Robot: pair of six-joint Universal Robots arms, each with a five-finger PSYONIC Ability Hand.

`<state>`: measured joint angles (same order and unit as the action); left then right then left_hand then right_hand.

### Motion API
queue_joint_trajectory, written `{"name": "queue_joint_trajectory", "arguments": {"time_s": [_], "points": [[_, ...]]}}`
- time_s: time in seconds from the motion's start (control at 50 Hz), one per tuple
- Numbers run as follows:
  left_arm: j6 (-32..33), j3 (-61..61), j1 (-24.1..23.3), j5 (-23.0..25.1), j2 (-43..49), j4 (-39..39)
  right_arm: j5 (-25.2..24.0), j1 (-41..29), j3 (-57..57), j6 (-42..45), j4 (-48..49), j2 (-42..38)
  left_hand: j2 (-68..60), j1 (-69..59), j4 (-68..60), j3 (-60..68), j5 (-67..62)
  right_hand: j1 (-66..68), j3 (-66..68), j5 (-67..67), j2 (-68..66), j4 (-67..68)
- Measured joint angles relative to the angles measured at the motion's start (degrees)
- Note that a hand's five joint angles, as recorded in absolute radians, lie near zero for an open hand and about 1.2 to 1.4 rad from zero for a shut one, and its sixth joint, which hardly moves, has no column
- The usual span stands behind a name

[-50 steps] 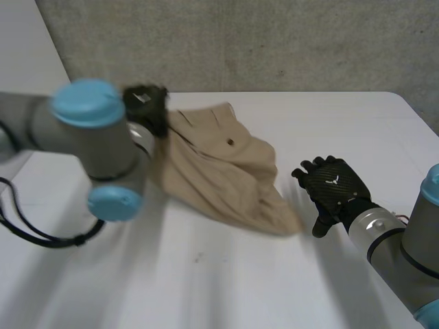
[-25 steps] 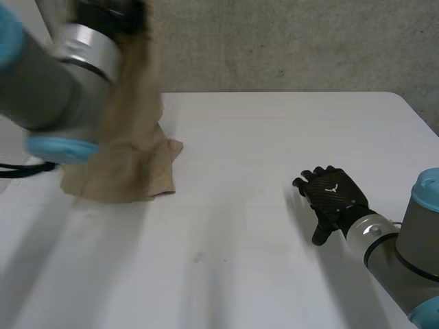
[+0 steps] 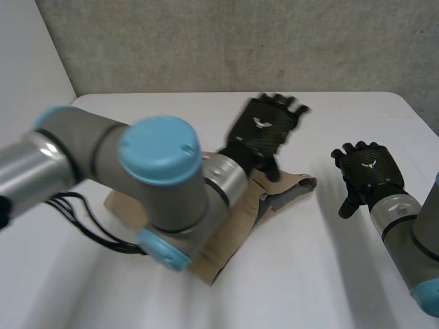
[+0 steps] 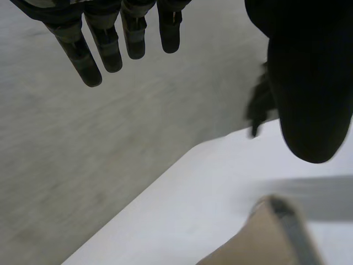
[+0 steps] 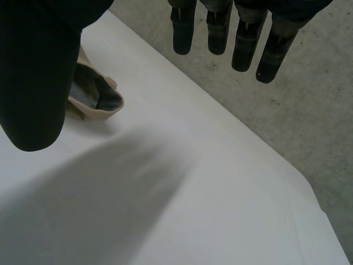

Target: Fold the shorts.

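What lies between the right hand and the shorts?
Only bare white table, seen in the head view, separates the right hand from the shorts.

Soft, even, diffuse light; white table (image 3: pixel 295 288) bright, wall (image 3: pixel 206 41) dimmer; faint soft shadow beside shorts (image 5: pixel 94 104).

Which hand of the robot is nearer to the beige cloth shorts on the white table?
Left. The left hand is open just above the edge of the beige cloth shorts; the right hand, also open, is off to their side, apart from them.
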<state>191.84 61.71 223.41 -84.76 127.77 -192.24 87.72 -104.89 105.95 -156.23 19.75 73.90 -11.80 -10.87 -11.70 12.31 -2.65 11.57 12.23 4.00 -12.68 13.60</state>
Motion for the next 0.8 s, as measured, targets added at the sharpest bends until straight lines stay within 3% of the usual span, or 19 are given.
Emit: {"name": "queue_joint_trajectory", "arguments": {"time_s": [0.02,0.06,0.12,0.18,0.36,0.38,0.44,0.64,0.8], "points": [[0.00,0.00,0.00,0.00,0.00,0.00,0.00,0.00,0.00,0.00,0.00,0.00,0.00,0.00,0.00,0.00,0.00,0.00,0.00,0.00,0.00,0.00],[0.05,5.38,2.14,-4.94,-5.90,2.19,-1.12,0.05,-0.25,0.20,-0.19,0.38,0.00,0.00,0.00,0.00,0.00,0.00,0.00,0.00,0.00,0.00],[0.05,7.93,2.92,-6.54,-8.37,2.79,-1.72,0.05,-0.28,0.26,-0.29,0.57,0.00,0.00,0.00,0.00,0.00,0.00,0.00,0.00,0.00,0.00],[0.04,17.01,5.58,-9.98,-15.89,3.96,-6.49,-0.03,0.07,0.73,-0.79,1.61,0.00,0.00,0.00,0.00,0.00,0.00,0.00,0.00,0.00,0.00],[-0.41,30.35,11.08,-10.82,-24.97,3.99,-18.13,-1.34,0.94,2.53,-5.11,2.90,0.00,0.00,0.00,0.00,0.00,0.00,0.00,0.00,0.00,0.00],[-0.69,33.35,13.01,-10.57,-26.66,3.43,-21.29,-2.80,0.59,2.69,-7.75,3.12,0.00,0.00,0.00,0.00,0.00,0.00,0.01,0.01,0.00,0.00],[-1.03,36.65,15.40,-10.34,-28.08,1.76,-24.29,-6.75,-1.02,2.01,-11.30,2.71,0.00,0.00,0.00,0.00,0.00,0.00,0.00,0.00,0.00,0.00],[-3.32,43.16,21.73,-10.24,-29.77,-6.67,-24.71,-20.57,-10.00,-6.27,-15.07,-6.21,0.00,0.00,0.00,0.00,0.00,0.00,0.14,0.00,-0.09,0.00],[-5.55,44.20,24.49,-10.25,-30.52,-8.08,-24.05,-25.96,-14.91,-9.18,-13.87,-14.68,0.00,0.00,0.00,0.00,0.00,1.00,3.58,1.60,-2.61,1.35]]}}
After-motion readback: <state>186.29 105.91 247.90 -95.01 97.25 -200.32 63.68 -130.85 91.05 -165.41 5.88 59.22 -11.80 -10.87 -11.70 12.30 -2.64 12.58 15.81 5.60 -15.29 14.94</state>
